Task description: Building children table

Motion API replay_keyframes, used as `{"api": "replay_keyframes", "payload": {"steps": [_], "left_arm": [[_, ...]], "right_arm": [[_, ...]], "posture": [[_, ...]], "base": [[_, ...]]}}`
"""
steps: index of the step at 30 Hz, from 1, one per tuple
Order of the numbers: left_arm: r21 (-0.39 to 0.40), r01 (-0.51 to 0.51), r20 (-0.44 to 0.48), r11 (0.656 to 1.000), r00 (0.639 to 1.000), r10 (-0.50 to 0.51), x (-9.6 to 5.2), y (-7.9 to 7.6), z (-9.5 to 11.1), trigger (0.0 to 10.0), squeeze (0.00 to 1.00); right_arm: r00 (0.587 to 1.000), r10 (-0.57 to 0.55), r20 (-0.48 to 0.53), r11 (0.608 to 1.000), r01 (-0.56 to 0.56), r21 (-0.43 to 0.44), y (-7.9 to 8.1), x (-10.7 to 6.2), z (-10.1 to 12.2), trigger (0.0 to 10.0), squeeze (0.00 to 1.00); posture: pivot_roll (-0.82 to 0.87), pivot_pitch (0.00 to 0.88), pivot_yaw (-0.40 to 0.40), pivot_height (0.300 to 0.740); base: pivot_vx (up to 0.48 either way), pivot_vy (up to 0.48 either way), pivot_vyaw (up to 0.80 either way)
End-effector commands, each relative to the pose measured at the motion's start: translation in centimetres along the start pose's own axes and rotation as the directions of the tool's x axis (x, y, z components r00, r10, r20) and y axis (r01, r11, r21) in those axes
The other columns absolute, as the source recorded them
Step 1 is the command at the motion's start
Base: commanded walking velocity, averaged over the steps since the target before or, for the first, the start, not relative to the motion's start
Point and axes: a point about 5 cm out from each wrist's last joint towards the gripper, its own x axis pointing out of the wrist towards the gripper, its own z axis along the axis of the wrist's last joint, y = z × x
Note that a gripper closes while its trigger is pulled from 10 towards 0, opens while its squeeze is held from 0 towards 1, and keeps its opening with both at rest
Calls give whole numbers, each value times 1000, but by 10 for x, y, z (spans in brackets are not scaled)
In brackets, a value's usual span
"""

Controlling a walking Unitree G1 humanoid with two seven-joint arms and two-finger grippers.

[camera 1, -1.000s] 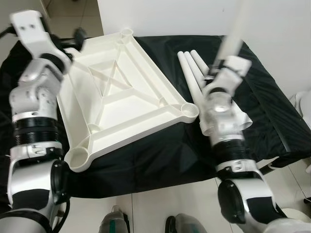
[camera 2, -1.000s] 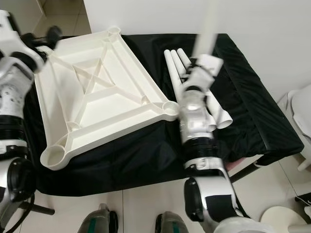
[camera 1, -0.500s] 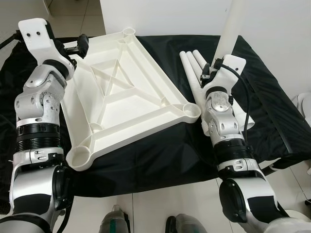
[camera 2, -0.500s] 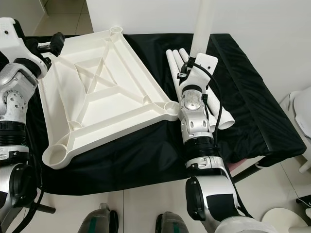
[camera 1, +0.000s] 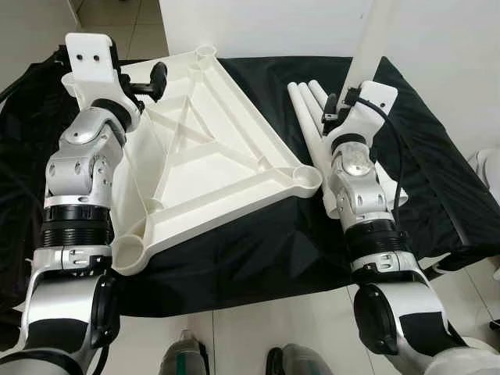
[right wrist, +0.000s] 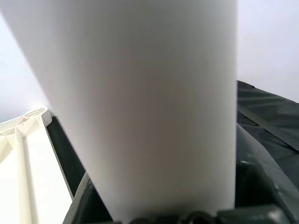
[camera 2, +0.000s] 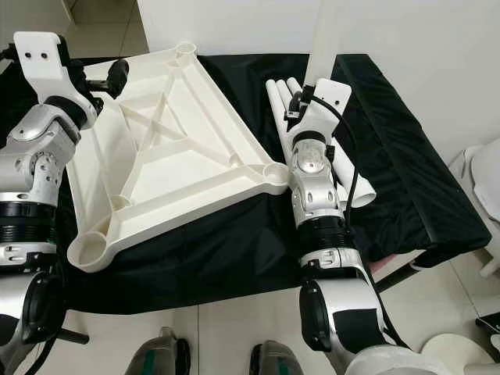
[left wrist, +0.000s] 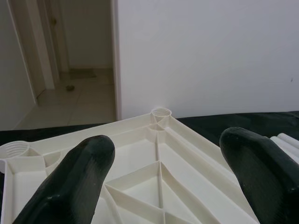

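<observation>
While no leg is yet fitted, right gripper (camera 2: 306, 92) clamps one white leg (camera 2: 324, 35) upright; spare legs (camera 1: 308, 109) beside it; left gripper (left wrist: 161, 168), open, hovers above upturned tabletop (camera 1: 203, 164).

Bright, even indoor light, sharp head views (wrist close-ups blur softly), mild shadows.

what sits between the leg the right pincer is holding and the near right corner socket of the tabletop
The spare white legs do. The right pincer holds the white leg upright above the black cloth, and the corner socket of the upturned tabletop lies open just beside that arm.
</observation>
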Motion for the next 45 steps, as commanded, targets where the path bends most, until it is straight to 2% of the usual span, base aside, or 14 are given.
{"api": "replay_keyframes", "payload": {"steps": [1, 4, 11, 13, 15, 16, 19, 22, 24, 29, 32, 34, 41, 45], "left_arm": [[12, 74, 3, 997, 997, -74, -2, -1, 0, 10000, 0], [-34, 87, 18, 996, 996, -86, -5, 2, 2, 10000, 0], [10, 110, 13, 994, 994, -110, -5, 0, -3, 10000, 0], [35, 130, 2, 991, 992, -130, -2, -12, -10, 10000, 0], [16, 118, -2, 993, 993, -118, 1, -17, -12, 10000, 0], [7, 111, 2, 994, 994, -111, 2, -16, -11, 10000, 0], [45, 85, 33, 995, 996, -86, 3, -14, -2, 10000, 0], [-24, 42, 48, 999, 998, -41, 3, -5, 5, 10000, 0], [-21, 29, 49, 999, 998, -28, 2, -2, 5, 10000, 0], [29, -41, 2, 999, 999, 41, -1, 2, -11, 10000, 0], [23, -67, -6, 998, 998, 67, -2, 4, -17, 10000, 0], [-14, -95, -16, 995, 995, 95, -4, 6, -23, 10000, 0], [-49, -79, -46, 996, 996, 77, -10, 2, -35, 10000, 0], [-28, -88, -90, 996, 992, 85, -15, 2, -48, 10000, 0]], "right_arm": [[1000, -1, 20, 1000, 1, -7, 0, 1, 3, 10000, 0], [1000, -3, 20, 1000, 4, -23, -3, 1, 0, 10000, 0], [1000, 5, 12, 999, -4, -33, -6, 3, -2, 10000, 0], [999, 26, 18, 999, -25, -46, -10, 6, -1, 10000, 0], [999, 34, 31, 998, -32, -46, -12, 7, 2, 10000, 0], [999, 34, 38, 998, -32, -45, -12, 7, 4, 10000, 0], [998, 43, 54, 998, -40, -38, -12, 6, 7, 10000, 0], [997, 44, 65, 999, -42, -25, -10, 2, 7, 10000, 0], [996, 50, 70, 999, -48, -21, -9, 1, 7, 10000, 0], [996, 55, 72, 998, -54, -16, -9, -2, 5, 10000, 0], [996, 53, 72, 998, -52, -17, -11, -2, 4, 10000, 0], [996, 53, 73, 998, -52, -22, -14, -2, 5, 10000, 0], [996, 58, 69, 998, -56, -29, -16, -2, 4, 10000, 0], [996, 63, 67, 998, -61, -28, -14, -3, 3, 10000, 0]], "posture": [[-29, 0, 9, 740], [-22, 0, -7, 740], [-30, 0, -26, 740], [-48, 0, -33, 740], [-60, 0, -10, 740], [-60, 0, -10, 740], [-62, 0, 2, 740], [-68, 13, 31, 740], [-68, 13, 31, 740], [-77, 19, 37, 740], [-80, 18, 36, 740], [-84, 20, 32, 740], [-76, 20, 23, 740], [-75, 20, 23, 740]], "base": [[0, 0, 0], [0, 0, 0], [0, 0, 0], [0, 0, 0], [0, 0, 0], [0, 0, 0], [0, 0, 0], [0, 0, 0], [0, 0, 0], [0, 0, 0], [0, 0, 0], [0, 0, 0], [0, 0, 0], [0, 0, 0]]}}
